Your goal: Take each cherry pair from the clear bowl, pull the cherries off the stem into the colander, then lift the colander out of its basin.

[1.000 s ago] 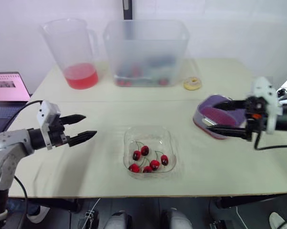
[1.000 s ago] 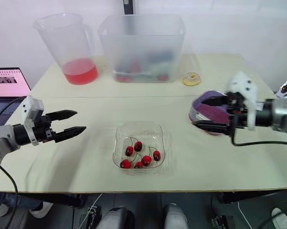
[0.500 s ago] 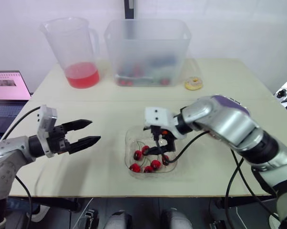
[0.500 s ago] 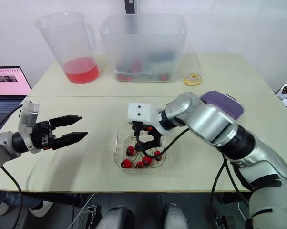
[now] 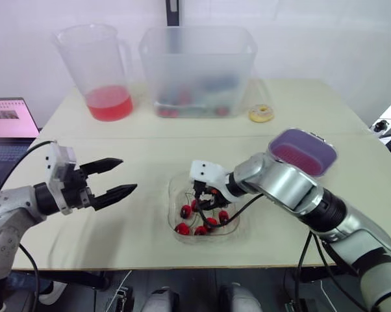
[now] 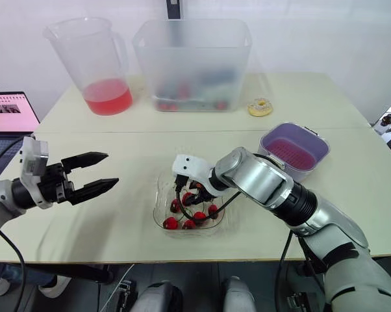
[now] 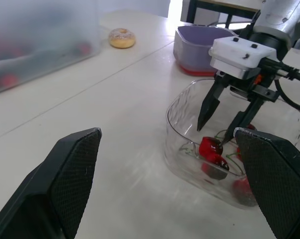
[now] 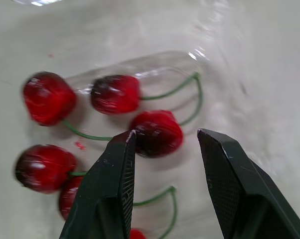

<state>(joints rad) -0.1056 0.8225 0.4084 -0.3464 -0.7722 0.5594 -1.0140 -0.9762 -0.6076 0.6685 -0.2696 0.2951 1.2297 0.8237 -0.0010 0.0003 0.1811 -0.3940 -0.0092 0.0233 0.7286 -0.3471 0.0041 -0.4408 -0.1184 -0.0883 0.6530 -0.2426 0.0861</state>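
The clear bowl (image 5: 229,193) sits at the table's front centre with several red cherries (image 5: 186,211) on green stems inside. My right gripper (image 5: 205,197) reaches down into the bowl. It is partly closed, and its black fingers (image 8: 115,174) stand on either side of one cherry (image 8: 157,133) without gripping it. My left gripper (image 5: 125,177) hovers open above the table, to the left of the bowl, holding nothing. The purple colander (image 5: 301,149) rests in its basin at the right, behind my right arm.
At the back stand a pitcher (image 5: 103,71) with red liquid and a large clear bin (image 5: 199,65). A small doughnut (image 5: 262,114) lies beside the bin. A laptop (image 5: 10,127) sits off the table's left edge.
My right gripper swung from the colander over to the bowl and has now dipped lower among the cherries, uncovering the colander. The left gripper has barely moved.
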